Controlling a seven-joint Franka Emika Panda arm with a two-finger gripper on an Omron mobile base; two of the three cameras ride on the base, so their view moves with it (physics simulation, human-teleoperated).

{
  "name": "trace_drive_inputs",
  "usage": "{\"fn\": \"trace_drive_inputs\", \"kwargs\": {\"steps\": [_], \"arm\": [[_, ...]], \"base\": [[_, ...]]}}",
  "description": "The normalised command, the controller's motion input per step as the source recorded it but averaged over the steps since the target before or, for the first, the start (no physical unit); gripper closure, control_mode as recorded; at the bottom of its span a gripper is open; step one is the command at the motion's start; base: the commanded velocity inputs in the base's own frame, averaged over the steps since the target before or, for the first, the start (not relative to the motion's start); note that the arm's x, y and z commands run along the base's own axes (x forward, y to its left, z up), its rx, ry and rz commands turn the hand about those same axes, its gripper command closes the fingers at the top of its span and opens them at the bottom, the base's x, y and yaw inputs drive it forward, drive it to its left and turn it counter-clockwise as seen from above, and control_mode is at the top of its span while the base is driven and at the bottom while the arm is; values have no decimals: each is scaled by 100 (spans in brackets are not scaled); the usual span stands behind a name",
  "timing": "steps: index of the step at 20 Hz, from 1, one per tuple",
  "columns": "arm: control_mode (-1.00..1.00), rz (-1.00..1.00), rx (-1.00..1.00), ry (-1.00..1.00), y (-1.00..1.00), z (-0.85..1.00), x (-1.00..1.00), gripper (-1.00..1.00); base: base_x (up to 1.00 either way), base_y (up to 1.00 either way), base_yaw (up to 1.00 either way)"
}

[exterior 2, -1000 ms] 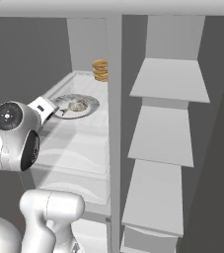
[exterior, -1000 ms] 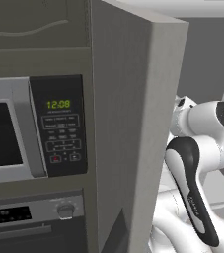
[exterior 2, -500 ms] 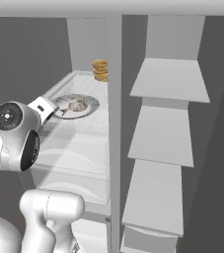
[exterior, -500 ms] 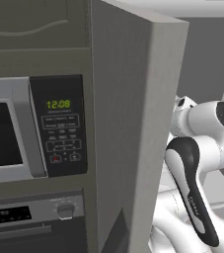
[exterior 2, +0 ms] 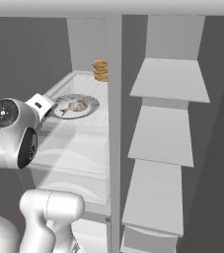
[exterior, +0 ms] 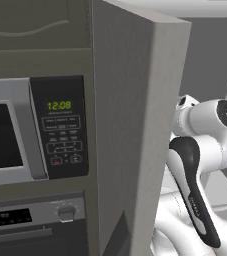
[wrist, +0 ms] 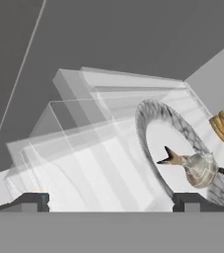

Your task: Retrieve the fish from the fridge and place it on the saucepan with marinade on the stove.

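Left base view: a grey kitchen wall unit is seen, with a microwave [exterior: 30,132] showing a green clock and an oven [exterior: 32,220] below it. The fridge [exterior: 135,125] door edge stands open as a tall grey slab in the middle. The white arm [exterior: 200,165] is seen to the right of the door, reaching into the fridge.

Right base view: the open fridge interior is shown, with white shelves [exterior 2: 165,131] stacked on the right side and a centre divider. On the upper left shelf a grey plate [exterior 2: 86,107] is set, with the fish [exterior 2: 74,106] lying on it. A stack of tan rounds [exterior 2: 100,70] is placed further back on the same shelf. The arm's wrist is held just left of the plate, at shelf height.

Hand view: the plate is seen tilted at the right, with the fish resting on it, dark tail fin towards the middle. The tan rounds are visible at the right edge. The claw [wrist: 113,202] is spread wide open, nothing between its tips [wrist: 32,201], and is short of the plate.
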Motion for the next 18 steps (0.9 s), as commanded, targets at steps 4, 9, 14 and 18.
{"fn": "trace_drive_inputs", "kwargs": {"steps": [4, 9, 14, 18], "arm": [[-100, 1, -14, 7, -7, 29, 0, -100], [-100, 8, -3, 12, -38, 11, 10, -100], [-100, 14, 0, 11, -30, 0, 33, -100], [-100, 19, -1, 3, 0, -1, 64, -100]], "base": [[0, 0, 0], [0, 0, 0], [0, 0, 0], [0, 0, 0]]}}
